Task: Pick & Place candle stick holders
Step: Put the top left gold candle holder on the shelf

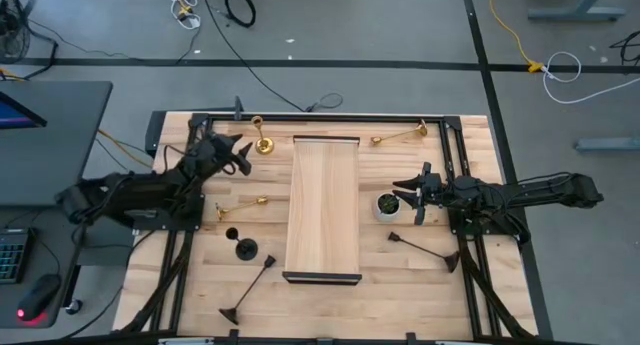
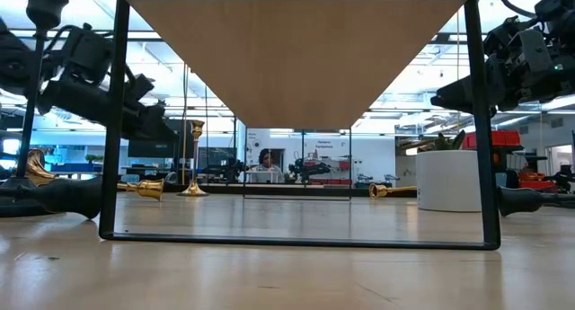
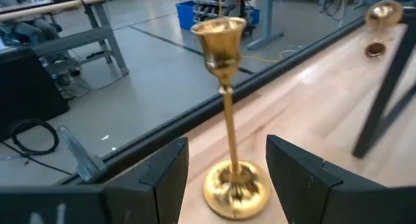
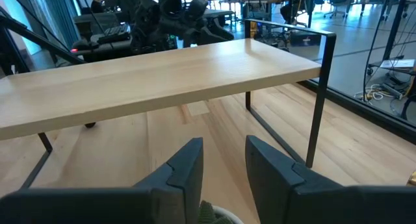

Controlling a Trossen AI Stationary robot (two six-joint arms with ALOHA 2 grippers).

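A brass candle stick holder stands upright on its round base near the table's far-left edge. My left gripper is open, just short of the stem and well above the base, touching neither. Two more brass holders lie on their sides. Black holders rest at the near left and the near right. My right gripper waits open, holding nothing, over the white pot.
A long wooden shelf on thin black legs stands across the table's middle, from far to near. The black frame rail runs close behind the upright brass holder. A person sits in the room beyond the table.
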